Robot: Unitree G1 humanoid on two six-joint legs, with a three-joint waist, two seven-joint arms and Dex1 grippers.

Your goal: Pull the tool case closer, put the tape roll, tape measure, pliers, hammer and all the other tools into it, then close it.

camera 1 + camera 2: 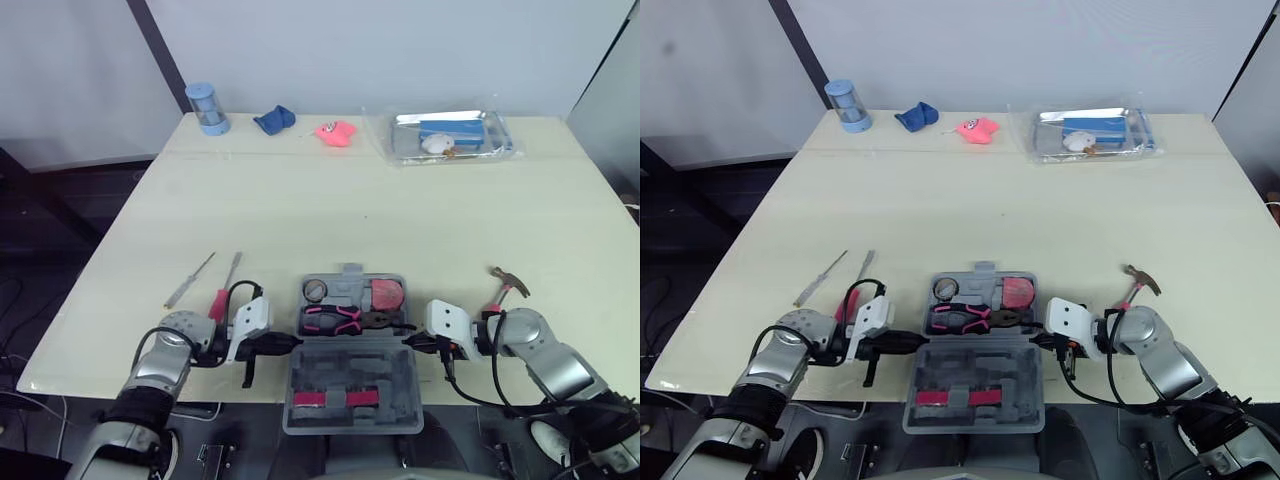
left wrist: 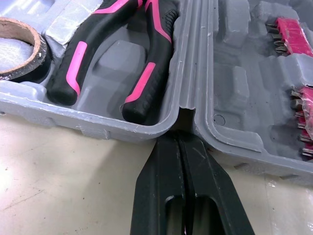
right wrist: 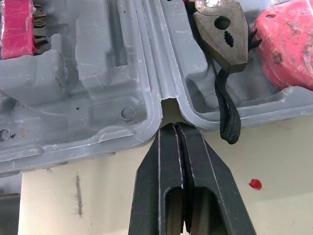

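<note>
Counter [image 1: 400, 210] is carrying one grey tool case [image 1: 350, 390], lying open at the near edge and holding pliers [image 1: 335, 320], tape roll [image 1: 314, 290] and tape measure [image 1: 387, 295]. Two screwdrivers are lying left, red screwdriver [image 1: 225, 290] and clear screwdriver [image 1: 188, 282], with one hammer [image 1: 507, 283] right. Left gripper [image 1: 290, 342] and right gripper [image 1: 410, 341] are pressing fingers together against the hinge ends.

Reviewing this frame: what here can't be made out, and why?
- Clear tray, head views: contents too small, plastic glares.
- Hammer, head views: handle end hidden behind right arm.
- Red screwdriver, head views: handle end behind left arm.
- Tape roll, left wrist view: cut off by the edge.
- Tape measure, right wrist view: cut off by the edge.
</note>
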